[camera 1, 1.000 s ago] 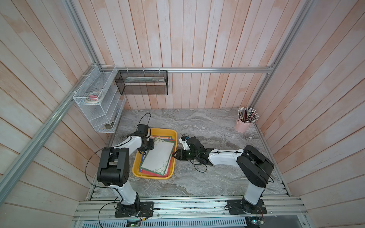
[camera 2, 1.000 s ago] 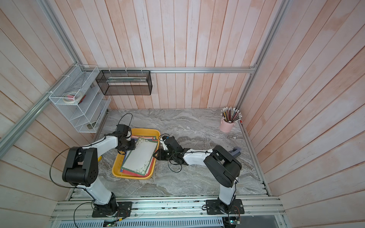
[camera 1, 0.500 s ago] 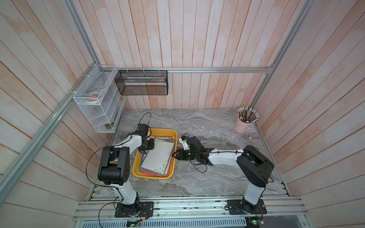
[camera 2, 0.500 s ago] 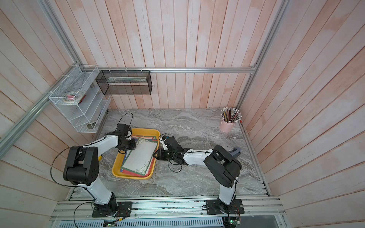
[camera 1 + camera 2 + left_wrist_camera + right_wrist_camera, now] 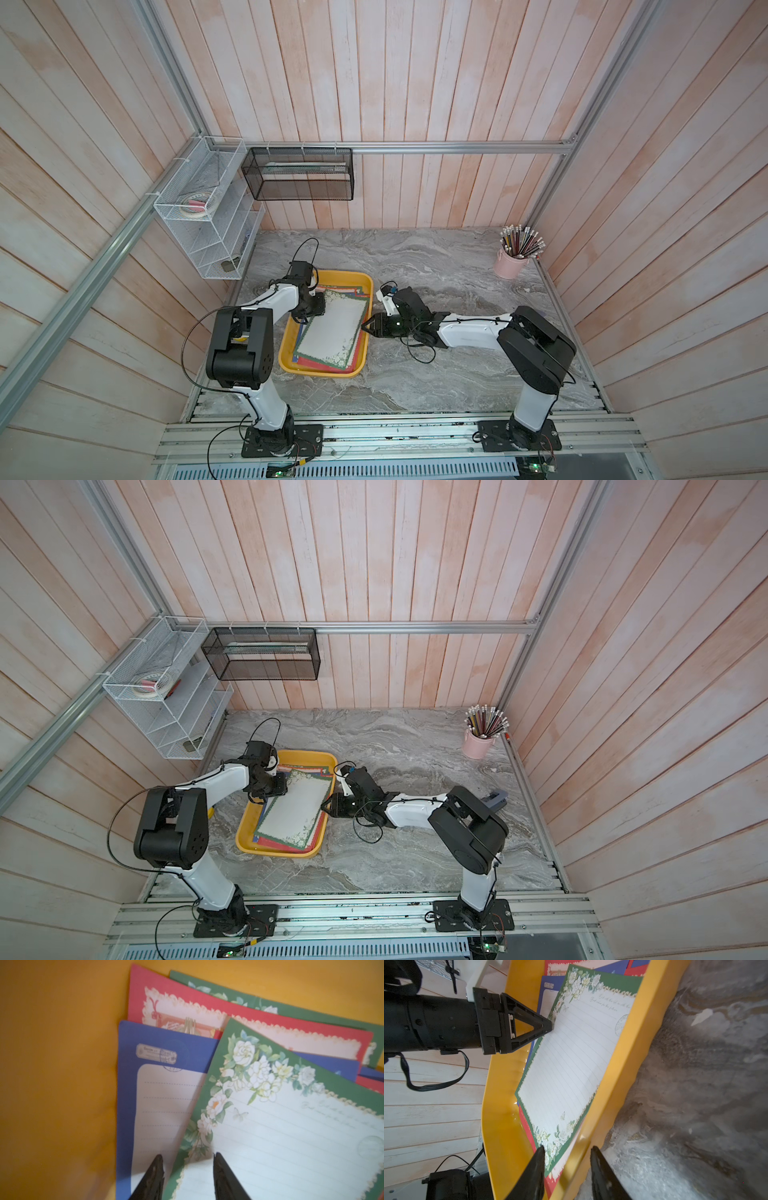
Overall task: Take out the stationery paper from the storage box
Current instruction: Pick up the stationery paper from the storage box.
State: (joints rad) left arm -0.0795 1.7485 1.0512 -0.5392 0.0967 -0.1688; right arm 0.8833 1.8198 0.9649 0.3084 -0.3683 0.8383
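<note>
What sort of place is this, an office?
Probably a staged desk corner built for robot testing: a pink cup of pencils, a white wire rack and a yellow tray of letter paper, with two robot arms bolted to the front rail.

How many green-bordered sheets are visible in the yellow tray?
2. The first green sheet lies uppermost; the second green sheet peeks out beneath a red sheet. More may be hidden.

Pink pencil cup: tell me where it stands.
In both top views the pink pencil cup stands in the table's far right corner, well apart from the yellow storage box.
</note>
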